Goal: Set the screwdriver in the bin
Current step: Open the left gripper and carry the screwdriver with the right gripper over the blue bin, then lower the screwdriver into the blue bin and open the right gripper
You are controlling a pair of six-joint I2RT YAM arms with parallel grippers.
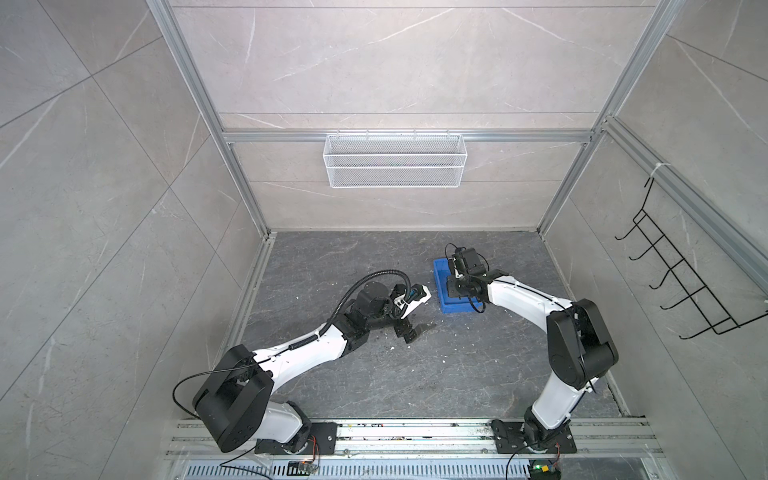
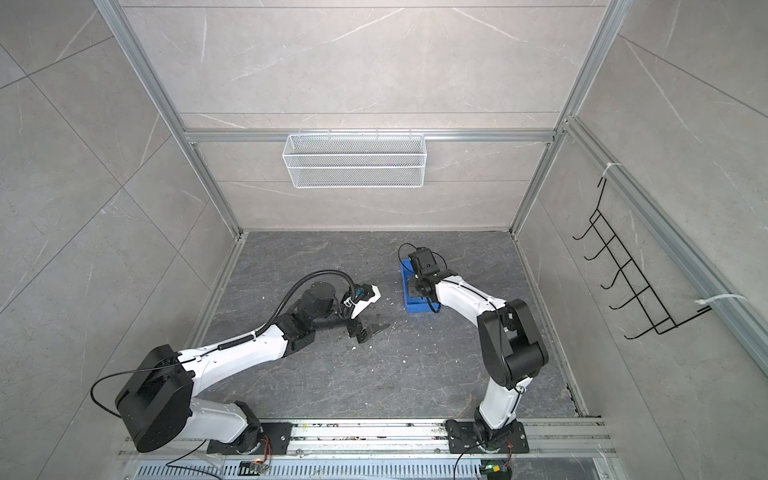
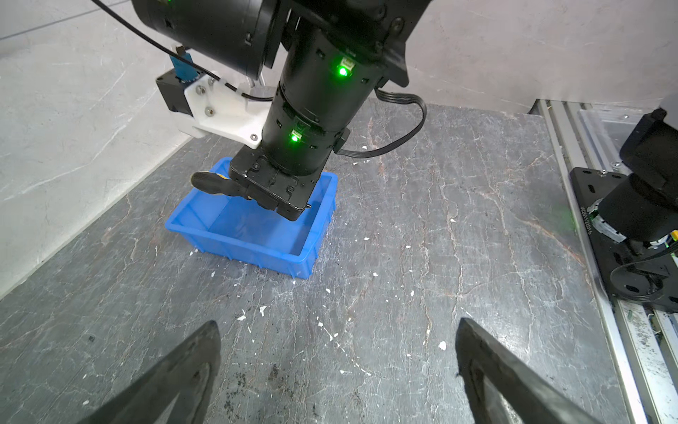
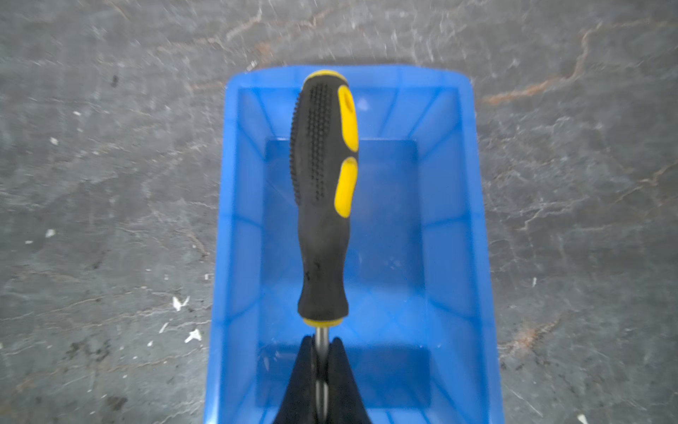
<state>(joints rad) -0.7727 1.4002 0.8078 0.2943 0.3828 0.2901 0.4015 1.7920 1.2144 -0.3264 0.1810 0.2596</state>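
Right gripper [image 4: 322, 352]: is pinching the thin metal shaft just below the handle, with its jaws pressed together on it.
Screwdriver [image 4: 324, 198]: is hanging in that grip above the bin, clear of the bin floor. It is lying roughly along the bin's long axis, with the black-and-yellow handle pointing toward the far short wall.
Bin [image 4: 473, 220]: is sitting on the right half of the worktop [image 1: 374, 374], nearer the back edge than the front edge. Its blue floor is showing bare, with nothing lying in it.
Step in hand: judging by the pose, the arm is bringing the tool over the bin for release.
Doing it well: the handle end is appearing close to the far short wall in the right wrist view. Lowering further and keeping the whole tool inside the rim before the jaws part should be stopping the heavy handle from striking the rim and tipping out.
Left gripper [image 3: 337, 321]: is hovering over the middle of the worktop with its fingers spread wide, holding nothing, apart from the bin.
Wire basket [image 1: 394, 160]: is hanging on the back wall above the worktop, showing nothing inside. It is not the target.
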